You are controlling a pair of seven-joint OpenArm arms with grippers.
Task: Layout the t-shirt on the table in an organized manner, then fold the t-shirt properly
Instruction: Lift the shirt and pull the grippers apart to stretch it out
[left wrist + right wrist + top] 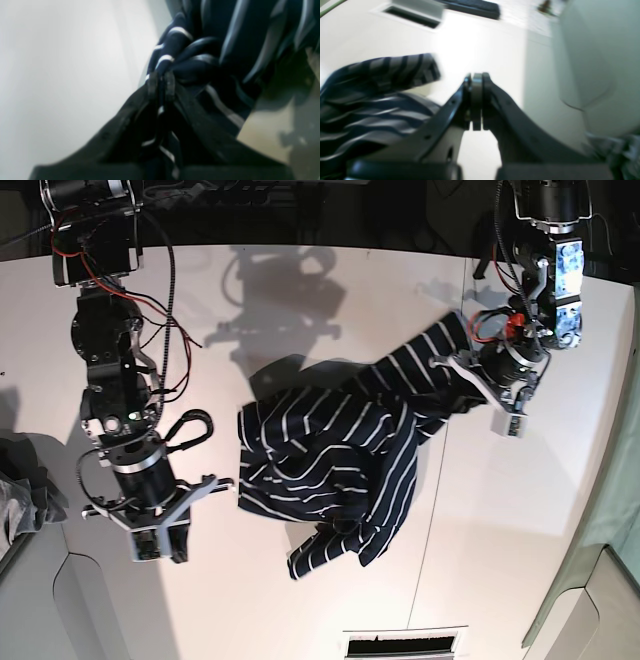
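Starting at the left of the base view, the right gripper [158,525] is hanging over bare table [330,290] just beside the shirt's left edge, and it is holding nothing. Its own wrist view is showing the two jaws pressed flat together with no fabric between them, which the overhead picture is too coarse to settle. It is probably moving there because that near edge of the cloth is the next place to take hold for spreading.

In the middle, the t-shirt [330,455] is lying crumpled on the table, stripes running at several angles, one part bunched toward the lower edge and another stretching up to the right (so the laying-out is judged far from done).

At the right, the left gripper [480,370] is pinching that upper right portion of the shirt. Its wrist view is showing the jaws nearly closed with striped fabric [175,42] caught between them and bulging beyond the tips, a detail hidden overhead by the arm. Holding this end is likely meant to draw the cloth out flat. Which part of the garment it is, sleeve or hem, cannot be told.
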